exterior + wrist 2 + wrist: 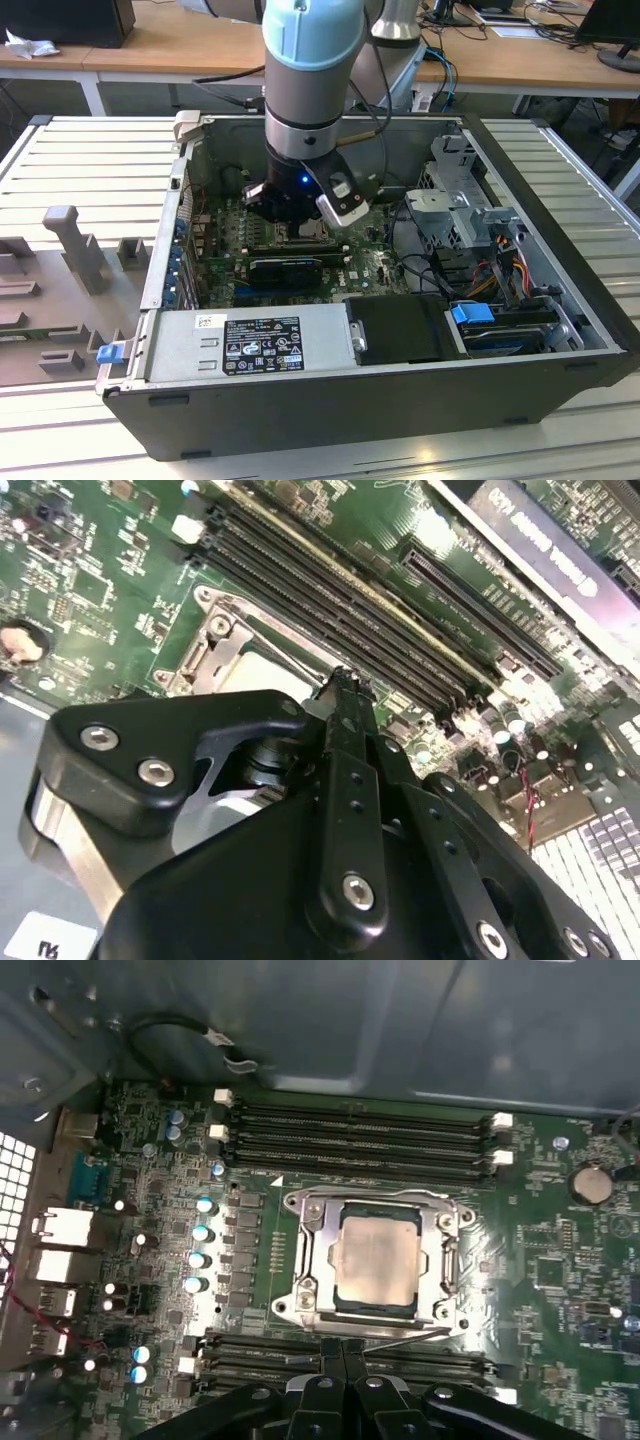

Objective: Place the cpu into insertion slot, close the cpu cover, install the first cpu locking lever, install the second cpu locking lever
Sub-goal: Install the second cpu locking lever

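Note:
The cpu point(376, 1265) lies pale and square in the insertion slot point(329, 1290) on the green board. Flat over it lies the grey cpu cover point(375, 1200), its window framing the chip. A thin wire locking lever point(405, 1337) runs along the socket's side closest to my gripper point(343, 1352). The gripper is shut, holds nothing, and its tips are right at that lever; whether they touch it I cannot tell. In the second wrist view one black finger point(345, 740) stands over the socket's edge, beside the cpu point(262, 675). In the exterior view the gripper point(300, 228) is low inside the open computer case.
Long black memory slots point(360, 1140) flank the socket on two sides. A black card point(285, 270) sits just in front of the gripper. The power supply point(250, 345), a drive cage point(460, 190), cables point(500, 260) and the case walls point(170, 240) hem in the board.

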Tool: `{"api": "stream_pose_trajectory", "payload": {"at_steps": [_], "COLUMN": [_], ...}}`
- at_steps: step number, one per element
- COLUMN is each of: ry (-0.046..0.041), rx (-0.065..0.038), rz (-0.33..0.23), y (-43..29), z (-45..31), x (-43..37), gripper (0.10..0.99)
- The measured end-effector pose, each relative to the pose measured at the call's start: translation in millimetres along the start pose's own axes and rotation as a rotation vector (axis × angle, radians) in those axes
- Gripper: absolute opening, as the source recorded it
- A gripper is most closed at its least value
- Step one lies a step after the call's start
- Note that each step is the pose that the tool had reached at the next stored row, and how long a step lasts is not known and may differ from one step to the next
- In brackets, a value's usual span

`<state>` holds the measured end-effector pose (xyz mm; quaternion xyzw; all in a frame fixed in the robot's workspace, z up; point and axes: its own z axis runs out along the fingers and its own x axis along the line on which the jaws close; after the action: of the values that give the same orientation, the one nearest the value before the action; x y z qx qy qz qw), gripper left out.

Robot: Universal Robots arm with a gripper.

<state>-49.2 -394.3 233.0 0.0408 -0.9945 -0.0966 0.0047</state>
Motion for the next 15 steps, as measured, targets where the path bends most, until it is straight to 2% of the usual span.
{"api": "stream_pose_trajectory", "payload": {"at_steps": [3,5,7,8,9,10,12,15], "ry": [0.0005,0.0017,0.0013,0.0007,-0.0002,-0.0007,-0.0012,-0.0014], "rx": [-0.002,-0.006,-0.016,-0.022,-0.033,-0.038,-0.047,-0.049], "rz": [-0.003,-0.010,-0.013,-0.013,-0.014,-0.014,-0.015,-0.015], "y": [-1.4,-2.3,-4.5,-5.9,-8.6,-10.5,-12.4,-13.0], "z": [7.8,13.8,17.0,17.3,17.9,18.7,20.6,24.4], "x": [1.5,10.6,15.2,15.6,16.4,17.3,20.9,22.7], "gripper": [0.106,0.106,0.106,0.106,0.106,0.106,0.106,0.106]}}
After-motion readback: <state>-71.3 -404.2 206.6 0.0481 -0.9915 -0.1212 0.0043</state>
